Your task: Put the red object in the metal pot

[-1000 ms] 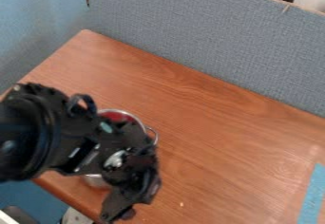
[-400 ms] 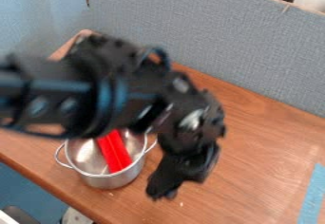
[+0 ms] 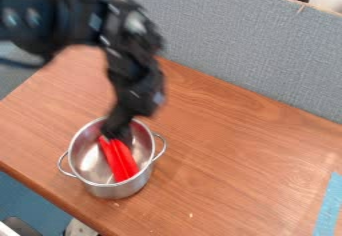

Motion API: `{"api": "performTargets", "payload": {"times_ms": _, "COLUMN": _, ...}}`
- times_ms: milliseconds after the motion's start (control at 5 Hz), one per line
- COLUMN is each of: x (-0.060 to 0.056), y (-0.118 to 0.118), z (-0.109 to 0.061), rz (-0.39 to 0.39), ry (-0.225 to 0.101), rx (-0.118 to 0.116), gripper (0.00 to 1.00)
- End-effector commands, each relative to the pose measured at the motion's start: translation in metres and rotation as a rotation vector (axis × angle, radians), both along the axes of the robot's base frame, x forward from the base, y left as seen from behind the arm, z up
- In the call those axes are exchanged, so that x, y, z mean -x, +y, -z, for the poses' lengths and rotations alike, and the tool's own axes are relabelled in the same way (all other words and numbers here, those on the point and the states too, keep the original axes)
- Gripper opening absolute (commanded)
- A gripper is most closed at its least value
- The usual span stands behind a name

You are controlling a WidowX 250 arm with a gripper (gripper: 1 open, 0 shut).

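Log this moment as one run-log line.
red object: inside metal pot | gripper: open, empty, above pot | arm: motion-blurred

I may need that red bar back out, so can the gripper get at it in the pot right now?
Probably yes. The gripper hangs open just above the red bar, which leans inside the uncovered pot, with nothing over it.

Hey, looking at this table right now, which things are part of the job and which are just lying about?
Part of the job:
- red object, lying inside the pot
- metal pot, near the table's front edge
- claw, blurred, just above the pot

Just there:
- wooden table
- grey partition behind it
- nothing else loose on the table that I can see
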State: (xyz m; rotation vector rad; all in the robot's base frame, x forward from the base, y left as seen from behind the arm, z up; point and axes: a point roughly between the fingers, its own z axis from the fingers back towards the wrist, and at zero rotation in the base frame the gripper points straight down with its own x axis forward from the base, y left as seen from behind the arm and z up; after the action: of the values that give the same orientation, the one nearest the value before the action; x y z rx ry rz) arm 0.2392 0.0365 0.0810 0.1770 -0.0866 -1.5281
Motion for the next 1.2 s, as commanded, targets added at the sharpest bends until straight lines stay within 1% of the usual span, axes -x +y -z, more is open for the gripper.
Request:
{"api": "performTargets", "payload": {"times_ms": 0, "x": -0.011, "y": 0.010, "z": 0.000, "rz": -0.166, "ry": -0.041, "rx": 0.015, "gripper": 1.00}}
{"api": "performTargets", "payload": {"times_ms": 200, "x": -0.006, "y": -0.009, "z": 0.005, "rz": -0.220, "ry": -0.045, "rx": 0.040, "gripper": 1.00}}
{"api": "performTargets", "payload": {"times_ms": 400, "x": -0.011, "y": 0.017, "z": 0.013, "rz": -0.333, "ry": -0.068, "rx": 0.074, "gripper": 1.00}}
{"api": "performTargets", "payload": {"times_ms": 600, "x": -0.012, "y": 0.039, "z": 0.025, "rz": -0.385, "ry": -0.087, "rx": 0.119, "gripper": 1.00}}
{"api": "performTargets", "payload": {"times_ms": 800, "x": -0.006, "y": 0.057, "z": 0.039, "rz": -0.380, "ry": -0.071, "rx": 0.155, "gripper": 1.00}}
{"api": "performTargets", "payload": {"times_ms": 1000, "x": 0.000, "y": 0.070, "z": 0.018, "rz": -0.473, "ry": -0.069, "rx": 0.161, "gripper": 1.00}}
